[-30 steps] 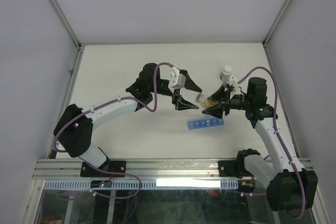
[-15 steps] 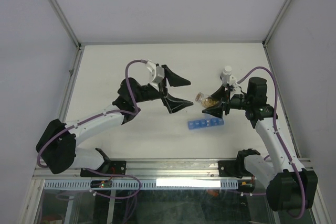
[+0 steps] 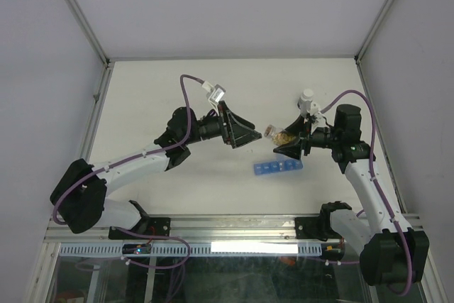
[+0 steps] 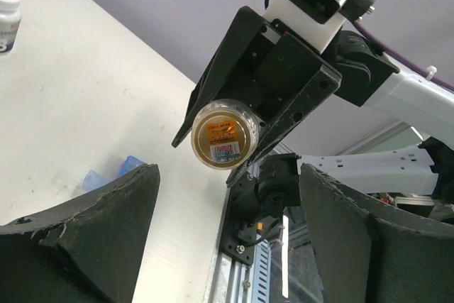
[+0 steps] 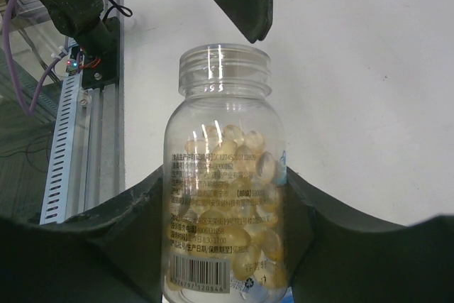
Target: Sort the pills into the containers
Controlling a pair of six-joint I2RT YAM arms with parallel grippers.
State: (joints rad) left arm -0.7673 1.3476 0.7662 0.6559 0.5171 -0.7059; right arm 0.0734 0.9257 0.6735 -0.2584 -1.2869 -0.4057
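- The left hand (image 3: 243, 133) hangs above the middle of the surface (image 3: 142, 90). Its two fingers stand wide apart with nothing between them, which its own wrist view shows plainly.
- A clear bottle (image 3: 275, 134) is tilted, with its closed mouth turned toward the left hand and a gap between the two.
  - The left wrist view sees it end-on as a round amber disc.
  - The right wrist view sees it lengthwise, with a printed label and barcode.
- The pills (image 5: 241, 239) can be made out best in the right wrist view. They are pale yellow capsules filling the lower part of the bottle.
- The blue pill organizer (image 3: 277, 169) lies flat on the surface, toward the near edge from the bottle and just below it in the overhead view. Only a blue corner of it peeks past a finger in the left wrist view. Whether its compartments hold anything cannot be told.
- The right hand (image 3: 289, 145) is clamped on the bottle's body, with one finger on each side.
- A white-capped bottle (image 3: 306, 98) stands upright toward the far right, behind the right hand.
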